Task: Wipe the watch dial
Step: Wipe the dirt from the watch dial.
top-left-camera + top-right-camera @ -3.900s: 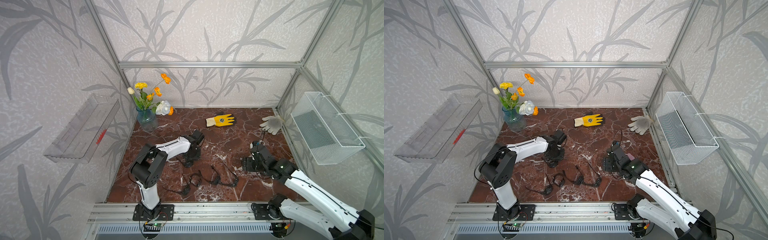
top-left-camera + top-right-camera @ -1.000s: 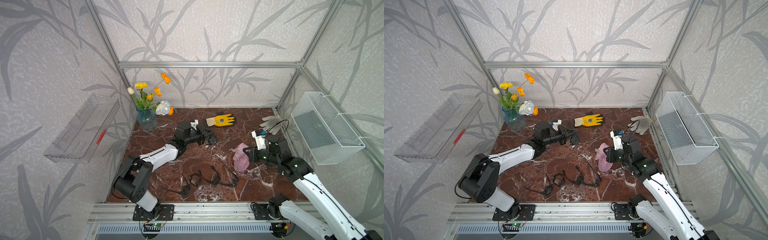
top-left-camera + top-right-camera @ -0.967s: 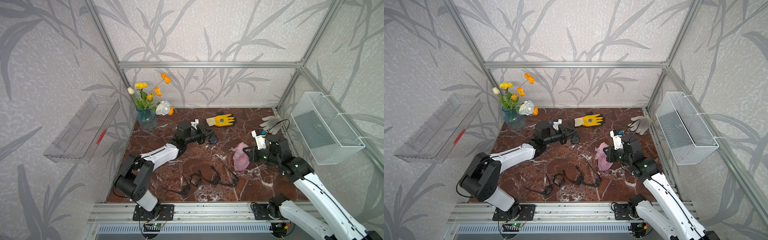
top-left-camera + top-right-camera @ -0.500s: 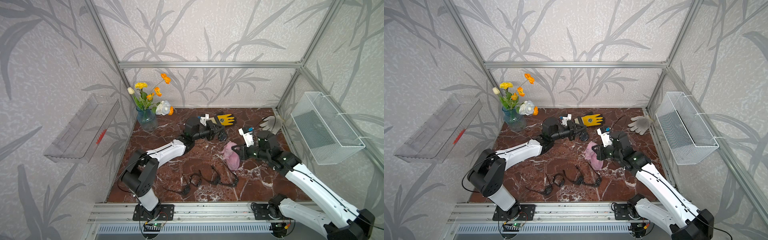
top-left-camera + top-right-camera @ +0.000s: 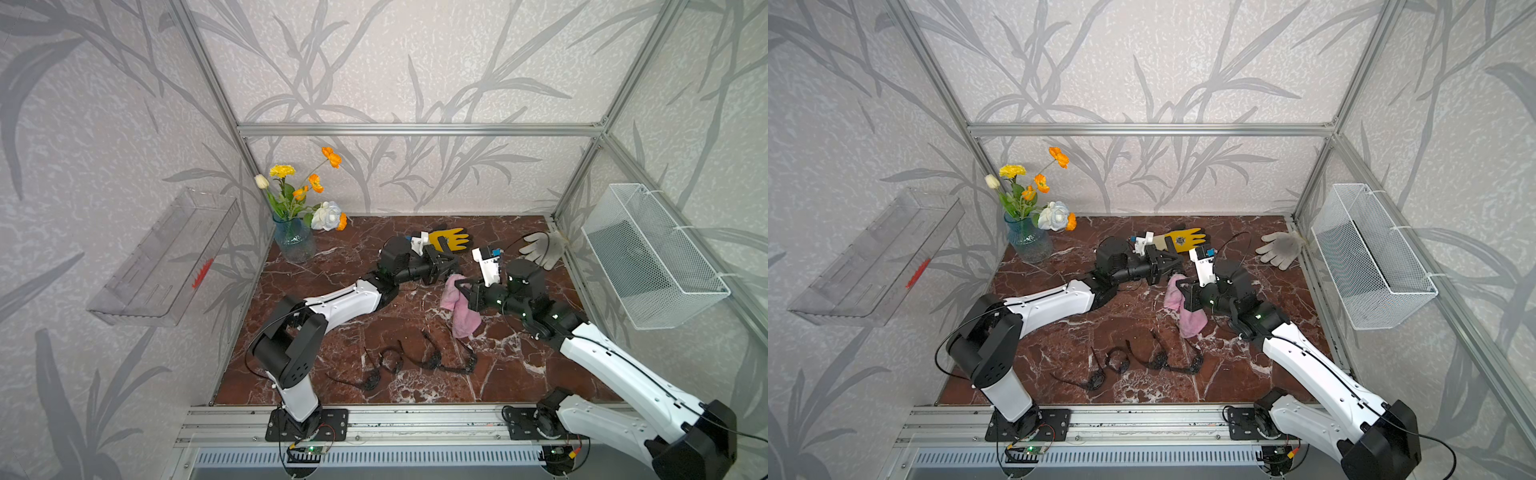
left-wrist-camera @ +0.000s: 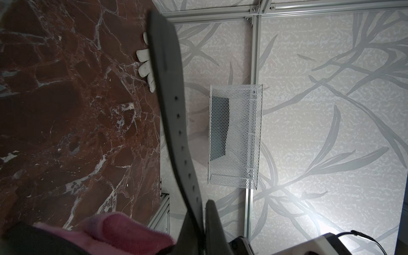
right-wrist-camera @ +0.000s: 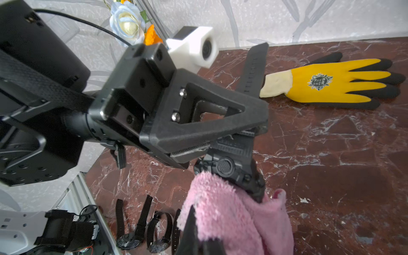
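The left hand is clenched on the strap of a black watch. It holds the watch off the bench toward the far middle, just nearer than the yellow glove. The right hand grasps a pink cloth (the jaws sit closed in its folds). The cloth's upper edge lies against the watch case, and the dial cannot be seen. More watches lie toward the near edge.

Left arm extended, right arm reaching inward, jaws clamped
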You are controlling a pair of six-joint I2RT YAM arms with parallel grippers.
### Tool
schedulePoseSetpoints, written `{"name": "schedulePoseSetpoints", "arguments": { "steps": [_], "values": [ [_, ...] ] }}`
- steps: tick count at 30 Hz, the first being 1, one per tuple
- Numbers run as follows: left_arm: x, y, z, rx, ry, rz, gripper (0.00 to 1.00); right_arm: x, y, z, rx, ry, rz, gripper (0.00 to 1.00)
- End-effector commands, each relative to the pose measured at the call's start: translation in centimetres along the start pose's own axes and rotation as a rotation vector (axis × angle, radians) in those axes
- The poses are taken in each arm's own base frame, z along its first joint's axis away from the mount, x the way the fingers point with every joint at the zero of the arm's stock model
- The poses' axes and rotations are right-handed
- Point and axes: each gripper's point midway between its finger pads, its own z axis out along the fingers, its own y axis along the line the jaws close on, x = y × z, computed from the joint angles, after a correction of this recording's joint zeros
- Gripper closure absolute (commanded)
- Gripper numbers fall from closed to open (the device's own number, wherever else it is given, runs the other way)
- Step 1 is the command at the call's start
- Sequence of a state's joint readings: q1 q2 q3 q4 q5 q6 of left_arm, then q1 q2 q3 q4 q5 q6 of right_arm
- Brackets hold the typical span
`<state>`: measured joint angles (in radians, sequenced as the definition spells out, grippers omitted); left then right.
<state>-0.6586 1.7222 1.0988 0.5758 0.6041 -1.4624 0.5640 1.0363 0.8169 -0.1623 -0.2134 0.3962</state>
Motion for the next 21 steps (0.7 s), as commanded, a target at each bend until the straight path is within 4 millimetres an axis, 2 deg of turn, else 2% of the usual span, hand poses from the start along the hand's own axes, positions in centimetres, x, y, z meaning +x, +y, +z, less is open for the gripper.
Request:
{"name": "schedulePoseSetpoints", "arguments": {
  "steps": [1,4,7,13,15,18,21],
  "values": [
    [0.6,-2.7,0.0,0.068,0.008,0.035,1.0,-0.5,-2.3,0.1,0.119,-0.055,0.015,1.0],
    [0.7,-2.7,0.0,0.066,0.004,0.033,1.0,0.1,-2.6,0.1,0.136,-0.042,0.015,1.0],
    [1.1,-2.8,0.1,0.068,0.013,0.035,1.0,0.3,-2.0,0.3,0.092,-0.053,0.005,1.0],
    [1.8,-2.5,0.4,0.062,0.022,0.031,1.0,0.4,1.5,1.1,-0.116,-0.046,-0.007,1.0],
    [2.0,-2.4,0.4,0.06,0.024,0.029,1.0,0.3,1.8,1.1,-0.131,-0.051,-0.007,1.0],
    [2.1,-2.3,0.3,0.058,0.024,0.026,1.0,0.0,0.6,0.8,-0.056,-0.073,0.001,1.0],
    [2.2,-2.3,0.2,0.059,0.022,0.026,1.0,0.2,-3.1,0.1,0.16,-0.077,0.034,1.0]
  ]
}}
